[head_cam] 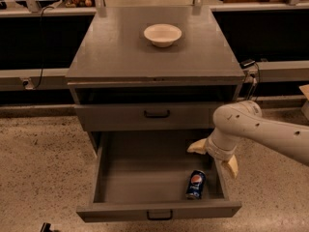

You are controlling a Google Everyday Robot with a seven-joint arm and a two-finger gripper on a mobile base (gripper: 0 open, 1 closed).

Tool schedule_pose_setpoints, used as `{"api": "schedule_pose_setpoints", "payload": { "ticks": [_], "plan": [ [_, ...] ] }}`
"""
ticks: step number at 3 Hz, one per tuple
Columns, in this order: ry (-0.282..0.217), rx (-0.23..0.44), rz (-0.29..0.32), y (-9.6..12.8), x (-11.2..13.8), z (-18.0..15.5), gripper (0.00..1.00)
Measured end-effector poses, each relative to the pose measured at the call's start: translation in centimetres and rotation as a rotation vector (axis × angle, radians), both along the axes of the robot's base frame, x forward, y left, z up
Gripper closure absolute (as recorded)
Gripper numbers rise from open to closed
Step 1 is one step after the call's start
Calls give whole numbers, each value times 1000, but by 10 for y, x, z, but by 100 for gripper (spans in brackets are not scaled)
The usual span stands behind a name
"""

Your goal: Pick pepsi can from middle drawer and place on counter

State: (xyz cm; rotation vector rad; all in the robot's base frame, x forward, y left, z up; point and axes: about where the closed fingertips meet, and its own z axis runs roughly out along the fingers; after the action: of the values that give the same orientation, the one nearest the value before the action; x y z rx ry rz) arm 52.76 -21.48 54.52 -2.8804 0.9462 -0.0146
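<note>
One gripper (212,161) was held over the right rear part of the middle drawer (120,211), its two pale fingers (197,147) spread wide with nothing grasped between them. One pepsi can (196,184) was seen inside the drawer, by its front right corner, near the gripper but untouched. Open floor was left across the drawer's left and centre. Above the drawer one closed drawer front (116,116) was seen, then the counter (116,52), on which one bowl (162,34) was set.

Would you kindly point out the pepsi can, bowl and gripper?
pepsi can (195,184): camera view, its blue side.
bowl (162,33): camera view, its inner hollow.
gripper (211,162): camera view, between fingertips, over middle drawer (116,211), right side.
</note>
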Motion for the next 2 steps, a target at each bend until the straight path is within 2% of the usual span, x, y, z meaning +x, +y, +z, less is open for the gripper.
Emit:
{"api": "schedule_pose_setpoints", "payload": {
  "ticks": [1, 2],
  "plan": [
    [24, -10, 88, 17, -2, -27, 0],
    [27, -21, 166, 34, -3, -63, 0]
  ]
}}
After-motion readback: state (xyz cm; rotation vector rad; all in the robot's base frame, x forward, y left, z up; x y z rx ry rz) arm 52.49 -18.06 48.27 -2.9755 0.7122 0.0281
